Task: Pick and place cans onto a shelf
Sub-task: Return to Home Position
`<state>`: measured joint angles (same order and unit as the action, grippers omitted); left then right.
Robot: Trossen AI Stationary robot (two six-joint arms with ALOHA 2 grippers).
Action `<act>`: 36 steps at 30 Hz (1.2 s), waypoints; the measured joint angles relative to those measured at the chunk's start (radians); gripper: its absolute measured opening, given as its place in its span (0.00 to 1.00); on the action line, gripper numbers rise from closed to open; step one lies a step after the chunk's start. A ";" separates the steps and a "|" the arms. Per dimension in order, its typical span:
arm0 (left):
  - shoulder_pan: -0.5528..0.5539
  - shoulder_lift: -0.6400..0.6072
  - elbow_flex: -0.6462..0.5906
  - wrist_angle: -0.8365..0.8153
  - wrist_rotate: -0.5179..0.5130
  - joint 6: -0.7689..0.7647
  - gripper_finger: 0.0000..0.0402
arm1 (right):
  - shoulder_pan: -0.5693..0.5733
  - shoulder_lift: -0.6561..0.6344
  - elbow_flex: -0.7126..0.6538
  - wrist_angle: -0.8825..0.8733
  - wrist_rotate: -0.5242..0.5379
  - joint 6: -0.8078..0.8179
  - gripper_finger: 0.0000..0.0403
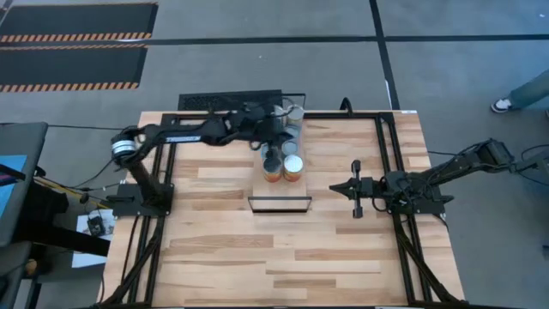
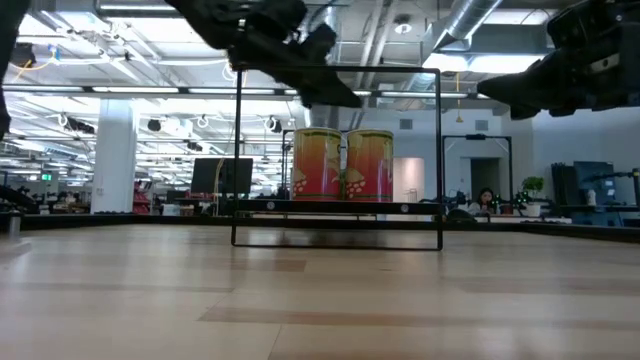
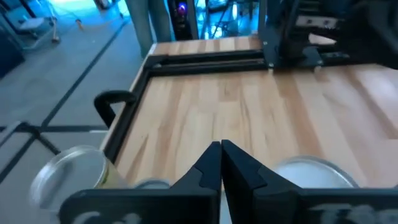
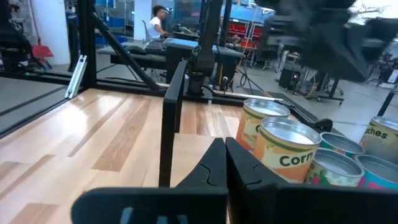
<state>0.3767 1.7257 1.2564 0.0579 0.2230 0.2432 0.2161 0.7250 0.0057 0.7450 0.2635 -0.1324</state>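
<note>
Cans [image 2: 318, 163] stand upright in a tight cluster on the shelf [image 2: 262, 206], two orange-labelled ones side by side in front (one of them reads "Corn"). My left gripper [image 3: 221, 149] hangs just above their silver tops, jaws pressed together with nothing between them. My right gripper [image 4: 224, 144] waits off to the side, apart from the cluster, fingers likewise closed on nothing.

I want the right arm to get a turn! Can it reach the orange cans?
Probably yes. Only bare tabletop lies between the right tool and the orange cans; the left arm hangs over the farther cans.
</note>
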 joint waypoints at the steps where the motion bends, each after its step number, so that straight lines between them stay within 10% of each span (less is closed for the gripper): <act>1: -0.003 -0.031 -0.041 0.023 -0.002 -0.003 0.00 | 0.000 0.000 0.000 0.000 0.000 0.007 0.01; 17: -0.017 -0.438 -0.686 0.432 -0.013 -0.133 0.00 | -0.002 -0.162 -0.001 -0.246 0.082 0.064 0.01; 36: -0.009 -0.832 -1.103 0.647 -0.038 -0.219 0.00 | -0.156 -0.653 -0.001 -0.673 0.023 0.031 0.01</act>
<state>0.3678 0.8936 0.1534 0.7049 0.1846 0.0239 0.0601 0.0723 0.0048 0.0715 0.2869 -0.1013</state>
